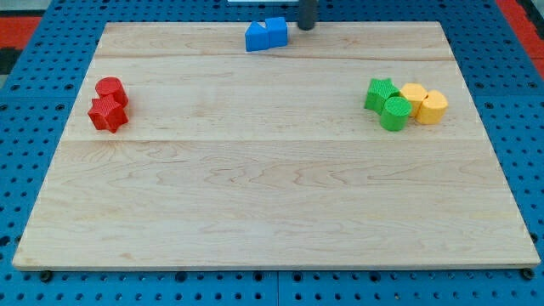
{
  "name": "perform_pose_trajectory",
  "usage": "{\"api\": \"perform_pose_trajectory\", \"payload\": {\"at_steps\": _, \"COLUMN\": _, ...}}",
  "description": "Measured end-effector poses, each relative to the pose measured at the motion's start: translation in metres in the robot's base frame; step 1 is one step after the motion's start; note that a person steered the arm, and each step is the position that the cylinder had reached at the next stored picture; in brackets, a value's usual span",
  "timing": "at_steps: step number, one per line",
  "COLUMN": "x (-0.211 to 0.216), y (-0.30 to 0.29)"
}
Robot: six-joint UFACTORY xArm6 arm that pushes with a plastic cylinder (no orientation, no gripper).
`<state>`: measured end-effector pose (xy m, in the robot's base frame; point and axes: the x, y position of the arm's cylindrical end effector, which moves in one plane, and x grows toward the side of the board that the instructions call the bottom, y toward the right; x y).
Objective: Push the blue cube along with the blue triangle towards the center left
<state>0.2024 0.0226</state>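
Note:
The blue cube (276,31) sits near the top edge of the wooden board, at the top centre of the view. The blue triangle (256,37) touches its left side. My tip (305,25) is just to the right of the blue cube, a small gap away, at the board's top edge. The rod runs up out of the view.
A red cylinder (111,90) and a red star (107,113) sit together at the centre left. A green star (381,93), a green cylinder (395,113) and two yellow blocks (423,104) cluster at the centre right. The wooden board (272,195) lies on a blue pegboard.

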Motion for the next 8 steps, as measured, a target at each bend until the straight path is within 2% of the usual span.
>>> {"api": "perform_pose_trajectory", "payload": {"at_steps": 2, "x": 0.052, "y": -0.089}}
{"api": "perform_pose_trajectory", "payload": {"at_steps": 3, "x": 0.057, "y": -0.119}}
{"api": "perform_pose_trajectory", "payload": {"at_steps": 4, "x": 0.008, "y": -0.069}}
{"api": "perform_pose_trajectory", "payload": {"at_steps": 5, "x": -0.009, "y": -0.069}}
{"api": "perform_pose_trajectory", "payload": {"at_steps": 7, "x": 0.024, "y": -0.112}}
{"api": "perform_pose_trajectory", "payload": {"at_steps": 8, "x": 0.018, "y": -0.129}}
